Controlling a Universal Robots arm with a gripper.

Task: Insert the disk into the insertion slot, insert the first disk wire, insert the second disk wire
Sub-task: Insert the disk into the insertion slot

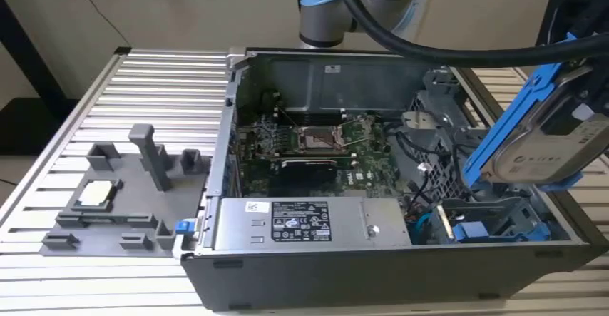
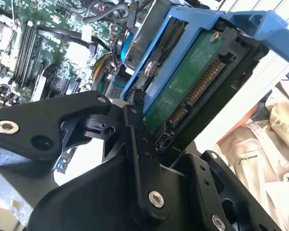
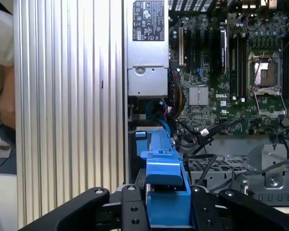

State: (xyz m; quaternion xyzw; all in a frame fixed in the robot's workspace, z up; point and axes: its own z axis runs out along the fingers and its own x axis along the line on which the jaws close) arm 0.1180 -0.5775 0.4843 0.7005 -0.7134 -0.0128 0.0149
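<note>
My gripper (image 1: 592, 105) is shut on the disk (image 1: 543, 155), a silver-grey drive in a blue carrier. I hold it tilted above the open computer case's right end in the exterior view. In both wrist views the black fingers (image 2: 135, 130) clamp the carrier's sides, and my gripper (image 2: 168, 139) (image 3: 166, 207) has the disk (image 2: 183, 82) (image 3: 163, 166) between them. The insertion slot (image 1: 490, 220), a grey bay with blue fittings, lies below the disk at the case's front right corner. Black cables (image 1: 418, 166) (image 3: 216, 127) lie loose beside the bay; I cannot tell which are the disk wires.
Inside the case sit the grey power-supply box (image 1: 299, 223), the motherboard (image 1: 314, 141) and a perforated cage (image 1: 443, 127). A grey fixture plate (image 1: 124, 202) lies on the ribbed table (image 1: 142, 80) left of the case. Pale clothing (image 2: 260, 149) hangs beyond the table edge.
</note>
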